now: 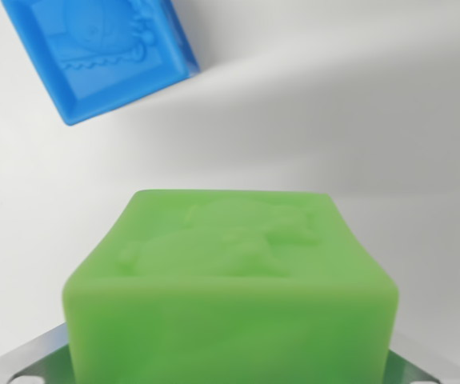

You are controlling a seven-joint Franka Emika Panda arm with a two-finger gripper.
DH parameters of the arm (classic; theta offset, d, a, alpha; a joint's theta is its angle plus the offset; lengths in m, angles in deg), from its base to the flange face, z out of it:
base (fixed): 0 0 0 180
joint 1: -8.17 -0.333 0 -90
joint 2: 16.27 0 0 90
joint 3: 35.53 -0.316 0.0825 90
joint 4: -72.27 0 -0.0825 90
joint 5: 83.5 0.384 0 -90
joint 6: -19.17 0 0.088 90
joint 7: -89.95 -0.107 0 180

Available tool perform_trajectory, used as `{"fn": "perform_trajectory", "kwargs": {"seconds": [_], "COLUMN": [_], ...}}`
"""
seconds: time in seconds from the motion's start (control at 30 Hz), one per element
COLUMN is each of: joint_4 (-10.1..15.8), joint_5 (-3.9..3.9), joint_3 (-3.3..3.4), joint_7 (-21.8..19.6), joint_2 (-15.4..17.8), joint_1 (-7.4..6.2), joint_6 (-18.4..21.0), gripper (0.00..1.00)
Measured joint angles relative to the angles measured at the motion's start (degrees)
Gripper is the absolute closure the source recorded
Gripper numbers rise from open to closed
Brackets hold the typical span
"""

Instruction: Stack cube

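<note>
Green cube (230,296) hides the hand; blue cube (98,52) is cropped at top.

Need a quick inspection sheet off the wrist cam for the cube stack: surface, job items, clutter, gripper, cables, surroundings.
Surface: plain white tabletop, soft shadows, no marks seen.
Job's things: green cube fills the lower centre, embossed top face up; blue cube at the wrist view's upper left, rotated, apart from the green one, partly cut by the frame edge.
Clutter: nothing seen.
Gripper: only metal parts show at the bottom corners either side of the green cube; fingers hidden, but the cube is held.
Cables: nothing seen.
Surroundings: nothing seen beyond the tabletop.
</note>
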Motion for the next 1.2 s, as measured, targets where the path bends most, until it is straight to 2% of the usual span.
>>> {"fn": "perform_trajectory", "kwargs": {"seconds": [1.2], "joint_4": [-11.6], "joint_5": [-0.94], "joint_3": [-3.00], "joint_7": [12.8], "joint_2": [-5.5], "joint_1": [-1.19], "joint_6": [6.1], "gripper": [1.00]}}
